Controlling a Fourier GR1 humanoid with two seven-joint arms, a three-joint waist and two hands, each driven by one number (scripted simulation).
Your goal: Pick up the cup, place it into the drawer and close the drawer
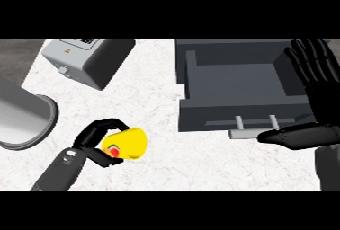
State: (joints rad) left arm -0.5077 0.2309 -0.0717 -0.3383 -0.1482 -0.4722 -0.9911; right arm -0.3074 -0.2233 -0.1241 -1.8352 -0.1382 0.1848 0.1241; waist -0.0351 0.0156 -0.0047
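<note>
A yellow cup with a red and green mark on it lies tipped on its side at the lower left of the white counter. My left hand curls round it, fingers over its top and thumb beneath. The dark grey drawer stands pulled out at the upper right, its inside bare and its handle facing me. My right hand stays open at the right edge, fingers straight up beside the drawer's right wall and thumb stretched left below the handle.
A grey boxy appliance sits at the upper left. A large grey cylindrical container stands at the left edge, close to my left forearm. White marbled counter lies between the cup and the drawer.
</note>
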